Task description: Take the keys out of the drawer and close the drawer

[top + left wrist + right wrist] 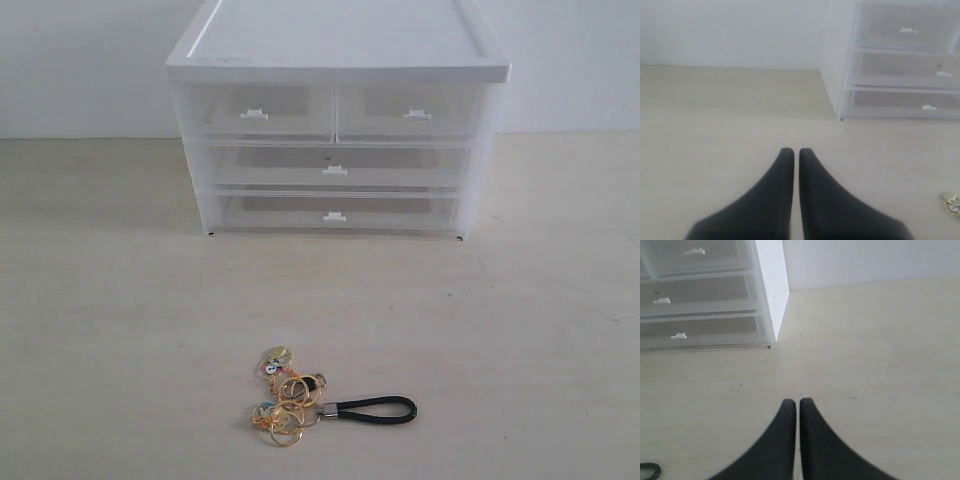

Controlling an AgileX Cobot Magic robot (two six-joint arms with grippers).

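With the keys (300, 400) out on the surface (520, 330) and the drawer (400, 212) flush, the job looks done, so the left fingers (775, 190) and right fingers (777, 440) sit closed, empty.

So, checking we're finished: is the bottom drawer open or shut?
Shut: the drawer front sits flush with the middle drawer above; the keys lie outside on the table.

The left gripper (796, 151) has two matte black fingers (767, 205) — broad at the base, curving inward to narrow rounded tips. The right gripper (797, 401) looks the same — smooth black fingers (822, 450) with the same horn-like shape.
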